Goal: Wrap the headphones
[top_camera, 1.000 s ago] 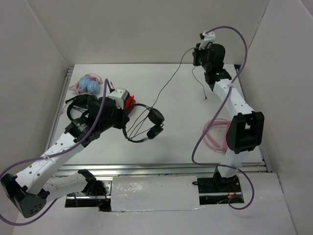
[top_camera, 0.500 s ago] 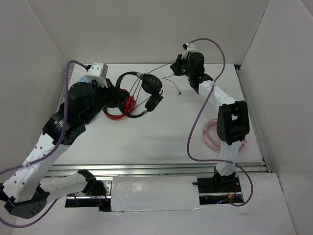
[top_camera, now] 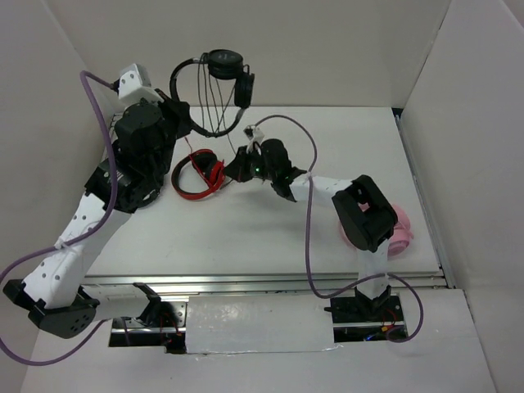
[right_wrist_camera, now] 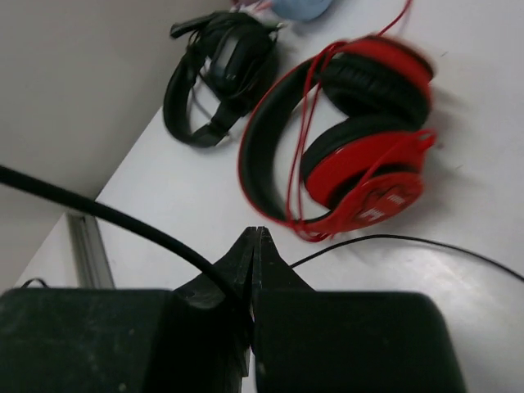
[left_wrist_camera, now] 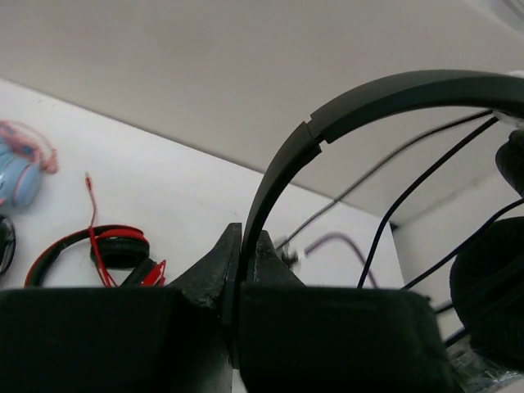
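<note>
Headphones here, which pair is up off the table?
The small all-black pair with the thin headband, pinched in the left claw, up in the air. The red-and-black headphones and the bulky black headset lie flat on the table.

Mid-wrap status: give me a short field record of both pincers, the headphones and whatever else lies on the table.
left pincer: shut on the headband of the headphones, raised off the table
right pincer: shut on the cable, low over the table
also on table: red-and-black headphones, black headset
nearest right pincer: red-and-black headphones
</note>
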`<state>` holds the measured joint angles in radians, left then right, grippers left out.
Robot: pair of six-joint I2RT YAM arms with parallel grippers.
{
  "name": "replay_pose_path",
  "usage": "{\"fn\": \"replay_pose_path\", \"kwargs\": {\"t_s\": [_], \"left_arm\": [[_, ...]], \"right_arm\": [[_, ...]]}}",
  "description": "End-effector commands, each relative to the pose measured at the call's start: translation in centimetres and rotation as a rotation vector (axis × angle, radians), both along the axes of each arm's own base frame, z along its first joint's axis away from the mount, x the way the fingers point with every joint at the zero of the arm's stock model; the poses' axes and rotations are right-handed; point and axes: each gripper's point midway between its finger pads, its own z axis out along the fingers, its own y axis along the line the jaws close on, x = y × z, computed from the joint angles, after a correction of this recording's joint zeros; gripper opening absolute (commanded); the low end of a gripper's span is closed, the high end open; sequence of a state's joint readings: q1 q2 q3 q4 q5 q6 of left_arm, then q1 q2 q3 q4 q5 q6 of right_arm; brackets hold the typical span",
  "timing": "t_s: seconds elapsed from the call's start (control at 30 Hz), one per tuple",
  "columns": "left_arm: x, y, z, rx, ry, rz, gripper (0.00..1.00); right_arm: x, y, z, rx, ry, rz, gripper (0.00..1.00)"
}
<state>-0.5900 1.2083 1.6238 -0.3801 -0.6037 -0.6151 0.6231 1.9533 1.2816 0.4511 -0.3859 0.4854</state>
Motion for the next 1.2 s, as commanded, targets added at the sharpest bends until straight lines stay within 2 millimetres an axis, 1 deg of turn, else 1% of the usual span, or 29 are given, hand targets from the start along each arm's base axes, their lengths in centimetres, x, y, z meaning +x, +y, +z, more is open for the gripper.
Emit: {"fn": "replay_pose_path", "kwargs": {"t_s": [0.0,0.03,0.07,0.1,0.13,0.17,0.2,0.23,0.27,0.3,0.37,0.4,0.43,0.47,0.5,0.53,0.6,0.63,0.67,0.7,0.77,0.8,0.83,0.9,0.97,1.0,1.03,1.1,1.17], "left_arm": [[1.2,4.3,3.2,-0.212,-0.106,0.286,0.0],[1.5,4.9,3.2,-0.229,-0.108,0.319,0.0],[2.4,4.8,2.2,-0.226,-0.082,0.349,0.0],[2.9,4.8,2.2,-0.218,-0.084,0.362,0.0],[3.3,4.9,1.8,-0.221,-0.078,0.385,0.0],[4.5,4.4,0.2,-0.21,-0.045,0.405,0.0],[5.0,4.7,0.1,-0.215,-0.037,0.431,0.0],[5.6,4.9,-0.6,-0.207,-0.02,0.45,0.0],[6.8,4.7,-2.2,-0.198,0.014,0.471,0.0],[7.4,5.0,-2.4,-0.189,0.012,0.5,0.0],[8.8,5.7,-3.6,-0.185,0.038,0.536,0.0],[9.8,5.8,-4.7,-0.163,0.072,0.544,0.0],[10.5,6.3,-5.3,-0.162,0.088,0.555,0.0],[11.3,6.4,-6.1,-0.148,0.103,0.568,0.0],[11.6,7.2,-6.8,-0.14,0.125,0.589,0.0],[12.0,7.5,-7.6,-0.137,0.142,0.591,0.0],[12.5,8.4,-8.5,-0.134,0.159,0.594,0.0],[12.4,8.7,-9.5,-0.117,0.174,0.593,0.0],[12.4,8.9,-10.1,-0.113,0.181,0.6,0.0],[12.5,9.0,-10.1,-0.084,0.176,0.588,0.0],[12.2,8.3,-12.2,-0.028,0.217,0.53,0.0],[11.7,8.2,-13.1,-0.01,0.247,0.514,0.0],[11.1,7.5,-15.0,0.021,0.283,0.454,0.0],[10.5,5.5,-16.7,0.113,0.307,0.334,0.0],[8.5,4.1,-19.5,0.151,0.366,0.29,0.0],[7.8,3.6,-20.3,0.163,0.386,0.278,0.0],[6.5,3.6,-22.3,0.197,0.436,0.274,0.0],[4.8,2.5,-24.7,0.264,0.479,0.229,0.0],[4.0,0.6,-25.7,0.326,0.491,0.106,0.0]], "right_arm": [[-3.2,2.3,2.8,0.135,-0.068,0.081,0.0],[-4.3,2.8,2.9,0.138,-0.069,0.114,0.0],[-5.4,3.1,2.5,0.121,-0.08,0.14,0.0],[-6.5,3.3,3.2,0.12,-0.103,0.162,0.0],[-8.4,3.8,2.4,0.104,-0.091,0.183,0.0],[-9.8,3.9,2.1,0.094,-0.095,0.214,0.0],[-10.9,3.6,3.2,0.084,-0.137,0.222,0.0],[-12.9,3.5,1.7,0.053,-0.111,0.225,0.0],[-14.1,3.1,3.3,0.068,-0.151,0.235,0.0],[-15.0,2.8,3.3,0.06,-0.158,0.241,0.0],[-17.8,1.9,2.0,0.003,-0.162,0.257,0.0],[-17.9,0.8,3.5,-0.002,-0.198,0.191,0.0],[-18.5,-0.3,2.7,-0.038,-0.207,0.159,0.0],[-19.8,-0.8,4.8,-0.019,-0.248,0.142,0.0],[-19.0,-2.2,4.5,-0.069,-0.252,0.04,0.0],[-19.5,-3.4,5.8,-0.062,-0.278,-0.014,0.0],[-18.2,-6.0,6.2,-0.124,-0.31,-0.162,0.0],[-18.4,-6.8,8.0,-0.11,-0.345,-0.181,0.0],[-17.7,-8.1,8.2,-0.165,-0.36,-0.241,0.0],[-17.2,-8.5,10.2,-0.162,-0.394,-0.281,0.0],[-16.2,-10.0,11.5,-0.248,-0.465,-0.348,0.0],[-15.2,-10.8,13.5,-0.258,-0.506,-0.413,0.0],[-14.4,-11.3,13.5,-0.359,-0.577,-0.405,0.0],[-12.8,-12.2,15.9,-0.4,-0.652,-0.446,0.0],[-11.4,-12.7,17.3,-0.469,-0.753,-0.456,0.0],[-10.4,-13.3,19.1,-0.473,-0.784,-0.478,0.0],[-9.8,-12.9,18.9,-0.515,-0.791,-0.454,0.0],[-7.9,-13.5,21.0,-0.55,-0.83,-0.472,0.0],[-7.1,-13.2,22.0,-0.567,-0.874,-0.421,0.0]]}}
